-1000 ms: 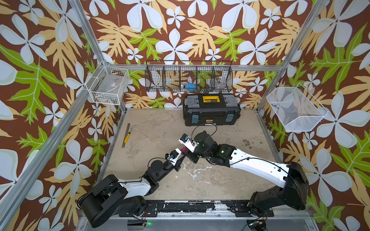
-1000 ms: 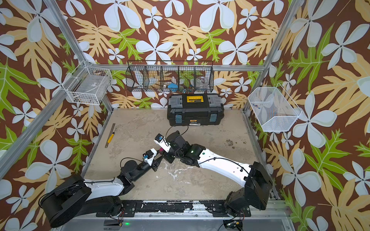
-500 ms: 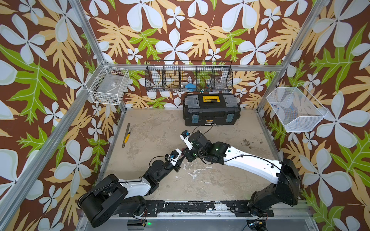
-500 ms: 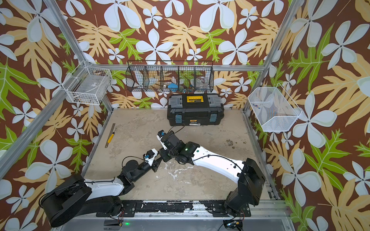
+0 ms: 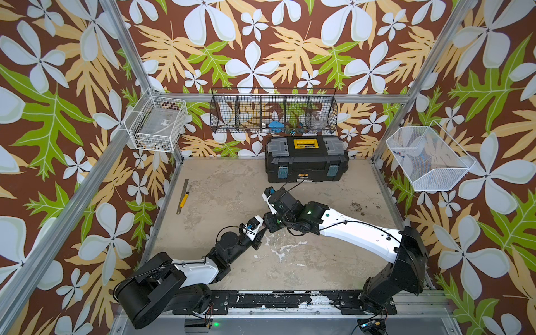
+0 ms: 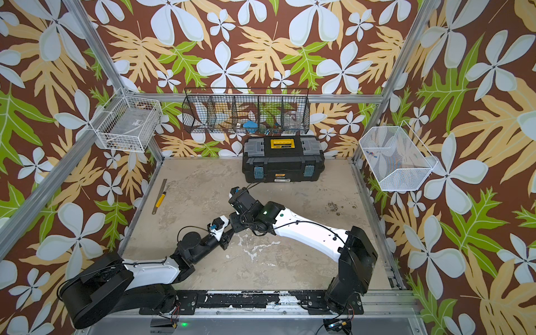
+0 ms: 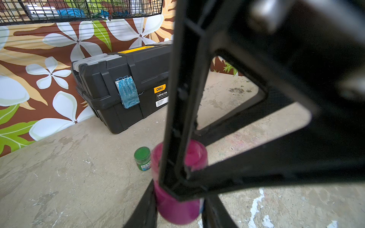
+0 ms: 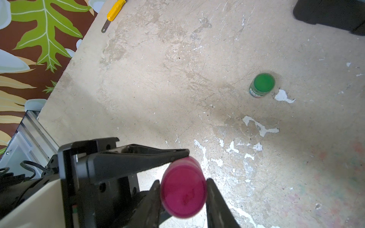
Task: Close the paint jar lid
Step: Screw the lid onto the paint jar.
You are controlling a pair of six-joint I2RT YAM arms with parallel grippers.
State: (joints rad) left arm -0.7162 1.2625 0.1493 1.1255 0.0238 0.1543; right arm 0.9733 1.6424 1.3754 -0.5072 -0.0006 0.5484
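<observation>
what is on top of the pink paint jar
A pink lid, gripped by the right end effector. The lid covers the pink paint jar's mouth, so the paint and threads cannot be seen.

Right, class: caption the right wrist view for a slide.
Right gripper pinches the pink lid, left gripper holds the paint jar; green jar stands apart.

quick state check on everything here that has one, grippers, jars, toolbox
left gripper, shut on the pink paint jar
right gripper, shut on the lid
pink paint jar, held between both grippers, lid in place, tightness cannot be told
green paint jar, upright on the table, capped
toolbox, closed, both front latches down
</observation>
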